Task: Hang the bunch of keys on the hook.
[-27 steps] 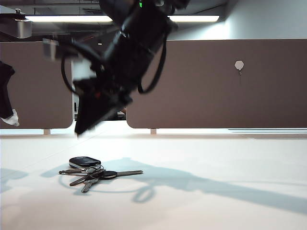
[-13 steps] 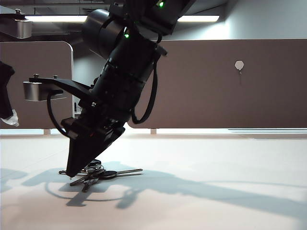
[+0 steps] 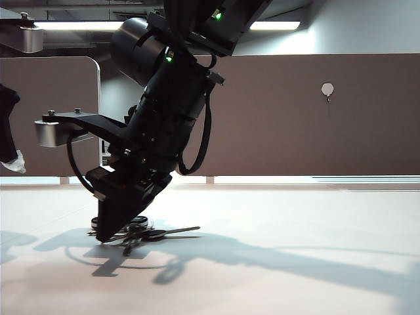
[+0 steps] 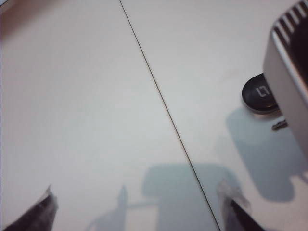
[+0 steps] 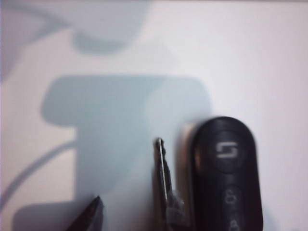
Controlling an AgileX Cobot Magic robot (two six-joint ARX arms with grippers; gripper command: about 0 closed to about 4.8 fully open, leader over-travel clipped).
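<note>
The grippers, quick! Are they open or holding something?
Left gripper: open, holding nothing, above bare table.
Right gripper: down at the bunch of keys, fingertips apart around one key; no grip yet.

key fob [image 5: 226, 178], upper button: a white angular sign like a squared "S", standing at 12 o'clock on the fob's black face.
key fob, lower buttons: small pale signs at 6 o'clock of the first one, too blurred to read.
key fob in the left wrist view [image 4: 260, 92]: the same white angular sign on its rounded black end, seen turned.
other texts, brands or numbers: none can be read on anything else.
</note>
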